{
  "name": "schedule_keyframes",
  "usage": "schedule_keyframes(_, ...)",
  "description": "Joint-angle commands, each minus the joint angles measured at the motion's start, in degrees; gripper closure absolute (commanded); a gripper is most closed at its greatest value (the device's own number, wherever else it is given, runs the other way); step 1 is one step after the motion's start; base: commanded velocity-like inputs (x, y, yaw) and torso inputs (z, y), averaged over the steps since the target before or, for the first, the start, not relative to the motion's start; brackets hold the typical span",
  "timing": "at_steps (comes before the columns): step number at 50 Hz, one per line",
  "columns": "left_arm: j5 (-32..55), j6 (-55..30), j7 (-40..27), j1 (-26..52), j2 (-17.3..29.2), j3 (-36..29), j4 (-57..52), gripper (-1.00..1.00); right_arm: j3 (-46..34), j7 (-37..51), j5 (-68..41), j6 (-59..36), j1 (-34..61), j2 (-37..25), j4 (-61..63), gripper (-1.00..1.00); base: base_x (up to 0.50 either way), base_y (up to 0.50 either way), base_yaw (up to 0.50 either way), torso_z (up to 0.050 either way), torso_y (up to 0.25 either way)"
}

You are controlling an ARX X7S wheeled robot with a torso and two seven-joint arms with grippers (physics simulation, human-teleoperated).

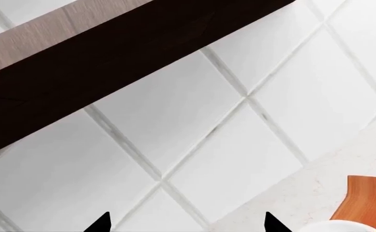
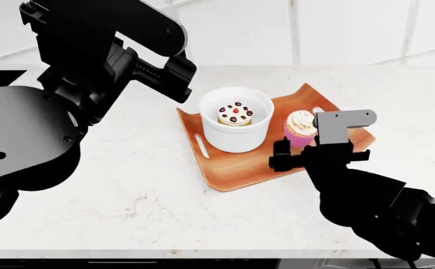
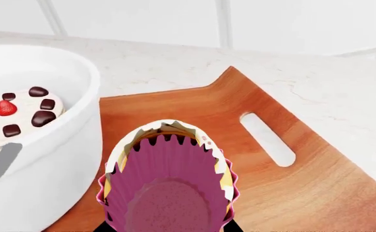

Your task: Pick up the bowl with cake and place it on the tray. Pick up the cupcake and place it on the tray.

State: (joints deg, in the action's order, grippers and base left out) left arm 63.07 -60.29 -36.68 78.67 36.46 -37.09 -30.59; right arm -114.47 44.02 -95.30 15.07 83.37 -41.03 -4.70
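The tray (image 2: 236, 168) lies on the pale marble counter (image 2: 127, 196), turned at an angle, with the white tiled wall (image 2: 337, 28) behind it. The bowl (image 2: 237, 120) stands upright on the tray's left half, and the cake (image 2: 234, 114) sits inside it, its red berry and chocolate dots facing up. Just beside the bowl, to its right, is the cupcake (image 2: 301, 128), over the tray's right half.

The right gripper (image 2: 295, 151) comes in from the near right side and pinches the cupcake by its pink wrapper. In the right wrist view the cupcake (image 3: 168, 183) is tipped so that the wrapper's base faces the camera, with the two fingertips just showing at either side of it. The bowl's thick wall (image 3: 58, 159) nearly touches the cupcake, so there is little room on that side. The tray's oval handle slot (image 3: 267, 139) lies open on the other side. Whether the cupcake rests on the wood or hangs just above it cannot be told.

The left gripper (image 1: 186, 223) is raised well above the counter at the left, apart from everything; its two fingertips are spread wide with nothing between them. Its camera looks at wall tiles, a dark cabinet (image 1: 110, 63) above them, and a corner of the tray (image 1: 368, 203).
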Motion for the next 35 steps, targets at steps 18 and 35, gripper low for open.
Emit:
schedule_keyframes(18,0.9,0.2,-0.4,-0.5,0.7,0.1,-0.9,-1.0,1.2,0.8,1.6,-0.7,0.8,-1.1,1.7,-1.0,0.0,0.0,0.0,0.0,0.0)
schedule_keyframes(35,2.4,0.1,-1.4,-0.8,1.4,1.0,-1.6,-1.0,2.8,6.5,5.9,-2.3,9.4,-9.8,17.2,-1.0,0.0,0.0,0.0,0.0,0.0)
